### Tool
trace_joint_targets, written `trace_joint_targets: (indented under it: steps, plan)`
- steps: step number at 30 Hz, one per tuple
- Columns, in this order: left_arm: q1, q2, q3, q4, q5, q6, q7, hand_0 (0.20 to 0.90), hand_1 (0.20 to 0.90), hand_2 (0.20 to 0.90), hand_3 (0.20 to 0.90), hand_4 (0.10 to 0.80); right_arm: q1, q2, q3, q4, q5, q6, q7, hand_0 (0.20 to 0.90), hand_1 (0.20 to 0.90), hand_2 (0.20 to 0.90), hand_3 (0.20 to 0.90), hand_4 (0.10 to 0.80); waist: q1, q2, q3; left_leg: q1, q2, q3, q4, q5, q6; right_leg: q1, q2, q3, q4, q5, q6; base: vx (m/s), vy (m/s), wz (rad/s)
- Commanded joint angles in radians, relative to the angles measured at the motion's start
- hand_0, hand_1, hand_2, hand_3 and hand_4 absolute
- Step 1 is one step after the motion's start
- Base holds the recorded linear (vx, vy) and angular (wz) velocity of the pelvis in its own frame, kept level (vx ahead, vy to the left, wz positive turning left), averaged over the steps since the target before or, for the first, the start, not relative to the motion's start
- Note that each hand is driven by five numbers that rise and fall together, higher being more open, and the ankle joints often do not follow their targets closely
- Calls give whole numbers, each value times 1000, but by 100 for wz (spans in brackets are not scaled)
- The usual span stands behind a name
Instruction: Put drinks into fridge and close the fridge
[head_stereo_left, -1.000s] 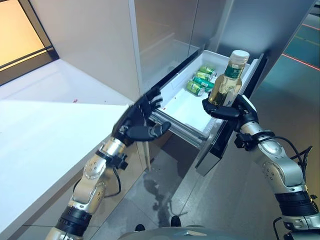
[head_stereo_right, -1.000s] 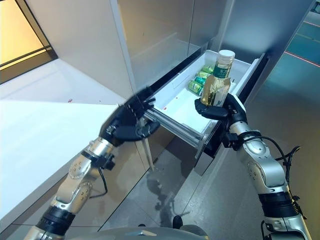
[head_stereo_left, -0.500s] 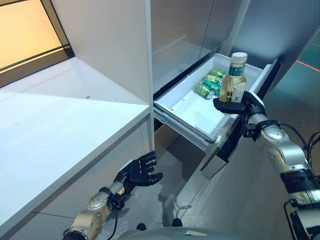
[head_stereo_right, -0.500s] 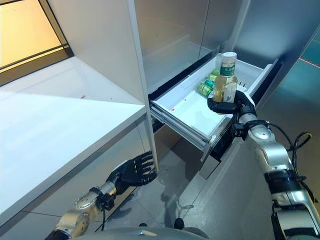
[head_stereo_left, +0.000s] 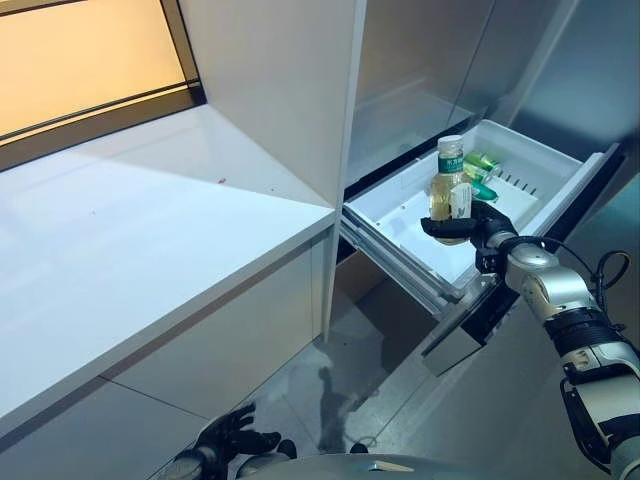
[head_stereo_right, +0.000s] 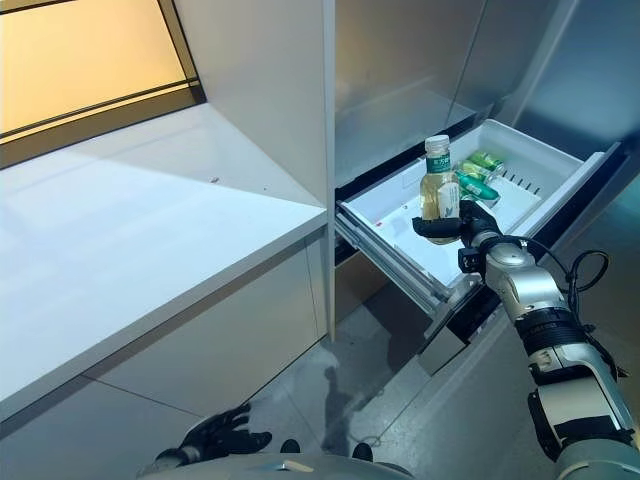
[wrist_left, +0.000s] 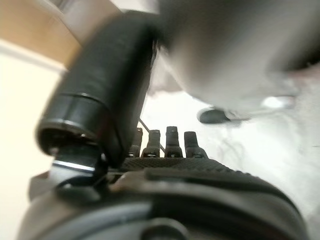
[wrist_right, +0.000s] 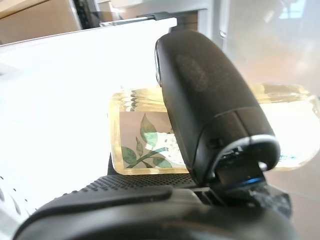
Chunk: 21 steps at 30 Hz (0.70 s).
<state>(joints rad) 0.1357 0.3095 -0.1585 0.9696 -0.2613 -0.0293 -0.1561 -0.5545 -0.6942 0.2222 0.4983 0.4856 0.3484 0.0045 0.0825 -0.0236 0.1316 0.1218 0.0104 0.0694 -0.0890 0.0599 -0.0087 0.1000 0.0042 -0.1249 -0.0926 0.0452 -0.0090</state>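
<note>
Low beside the white counter (head_stereo_left: 150, 250), the left hand (head_stereo_right: 222, 433) hangs with relaxed, empty fingers. Right of the counter, the right hand (head_stereo_left: 470, 224) grips an upright bottle (head_stereo_left: 448, 180) over the open fridge drawer (head_stereo_left: 400, 215), near green cans (head_stereo_left: 482, 172) inside.

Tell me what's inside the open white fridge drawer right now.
Green drink cans lie at the back of the white fridge drawer. The right hand holds a clear bottle of yellow drink upright over it, hiding part of the cans, so their number is unclear.
</note>
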Motion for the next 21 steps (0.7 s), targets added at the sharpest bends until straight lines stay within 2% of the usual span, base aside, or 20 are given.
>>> trace_joint_targets:
  steps: [1,7,11,14,17,21]
  plan:
    - [-17,52,-62,77,88,-59,-3,900,900,900,900,800,-258,-62,-4,6,-48,-104,9,300,300,300,200,100,1,-24,-64,-1,2,11,2,-79,6,17,-56,-41,11,-18,76,71,39,-1]
    - [-21,58,-62,27,68,-73,-17,900,900,900,900,800,-279,-107,38,138,-175,-75,89,300,300,300,200,100,17,-24,-48,12,-1,-3,2,-85,10,29,-48,-43,30,-36,70,46,31,1]
    - [-28,49,-84,-15,67,-81,-29,900,900,900,900,800,-301,-136,88,243,-300,-14,209,300,300,300,200,100,26,-36,-49,19,-1,-11,2,-86,9,37,-45,-51,41,-44,65,62,5,8]
    - [-24,44,-99,-21,82,-87,-26,900,900,900,900,800,-300,-144,115,320,-406,-7,292,300,300,300,200,100,31,-44,-53,22,-2,-17,2,-84,9,42,-43,-52,44,-47,60,73,0,12]
    - [-24,47,-103,-13,86,-86,-11,900,900,900,900,800,-296,-147,136,378,-482,-6,335,300,300,300,200,100,37,-50,-53,23,-4,-24,2,-81,9,46,-42,-51,44,-48,59,80,-5,4]
    - [-34,64,-92,-3,71,-73,8,900,900,900,900,800,-294,-138,141,458,-521,0,321,300,300,300,200,100,53,-53,-38,21,-4,-39,6,-75,11,46,-43,-53,60,-57,55,67,-2,3]
